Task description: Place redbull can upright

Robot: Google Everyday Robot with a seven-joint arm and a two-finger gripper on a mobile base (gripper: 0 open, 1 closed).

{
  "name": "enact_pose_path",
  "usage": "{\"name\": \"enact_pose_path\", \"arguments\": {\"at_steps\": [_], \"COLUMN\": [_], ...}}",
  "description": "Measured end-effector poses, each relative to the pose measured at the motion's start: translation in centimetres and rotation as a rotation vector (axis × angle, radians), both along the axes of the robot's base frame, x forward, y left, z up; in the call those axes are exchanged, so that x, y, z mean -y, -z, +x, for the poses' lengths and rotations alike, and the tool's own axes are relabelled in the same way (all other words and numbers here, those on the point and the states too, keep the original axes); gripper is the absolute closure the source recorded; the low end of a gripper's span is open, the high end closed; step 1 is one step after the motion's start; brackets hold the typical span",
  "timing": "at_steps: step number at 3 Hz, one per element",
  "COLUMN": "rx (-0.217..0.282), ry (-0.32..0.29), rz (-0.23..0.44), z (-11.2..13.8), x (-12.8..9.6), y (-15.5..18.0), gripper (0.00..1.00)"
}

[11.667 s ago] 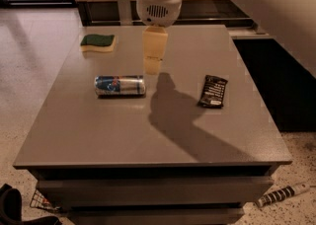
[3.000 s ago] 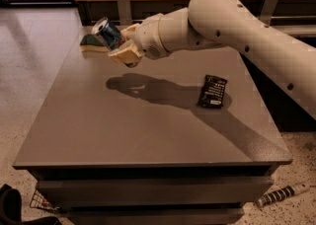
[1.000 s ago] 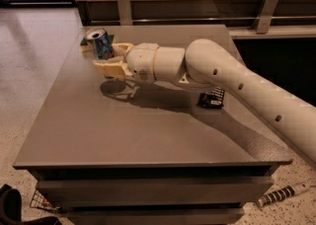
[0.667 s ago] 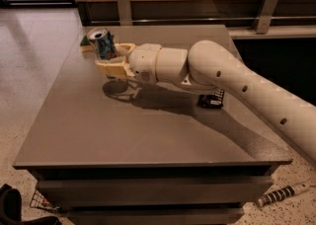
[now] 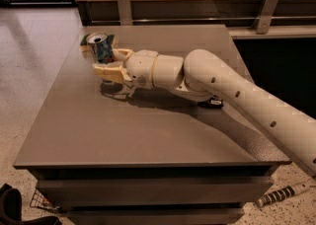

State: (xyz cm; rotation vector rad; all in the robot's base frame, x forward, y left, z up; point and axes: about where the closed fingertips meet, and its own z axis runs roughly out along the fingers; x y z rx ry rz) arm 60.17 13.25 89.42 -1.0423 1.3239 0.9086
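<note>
The redbull can (image 5: 101, 49) is blue and silver. It stands nearly upright, its silver top facing up, at the table's back left. My gripper (image 5: 105, 61) is shut on the can's lower part, with tan fingers (image 5: 107, 72) on either side. It holds the can a little above the grey table (image 5: 148, 135) and casts a shadow below. The white arm reaches in from the right.
A green sponge (image 5: 85, 41) lies just behind the can near the back left corner. A dark snack wrapper (image 5: 214, 102) shows partly under the arm at the right. The table's left edge is close to the can. A wooden wall with metal brackets (image 5: 124, 5) stands behind.
The can lay on its side mid-table. The gripper took hold of it, lifted it, carried it to the back left and turned it upright. In the last second it dropped slightly.
</note>
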Motion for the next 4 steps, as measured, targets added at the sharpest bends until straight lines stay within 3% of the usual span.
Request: {"name": "enact_pose_path", "arguments": {"at_steps": [4], "rx": [-0.037], "ry": [0.07], "rz": [0.014], "z": [-2.2], "x": [0.3], "y": [3.0], "gripper": [1.0]}}
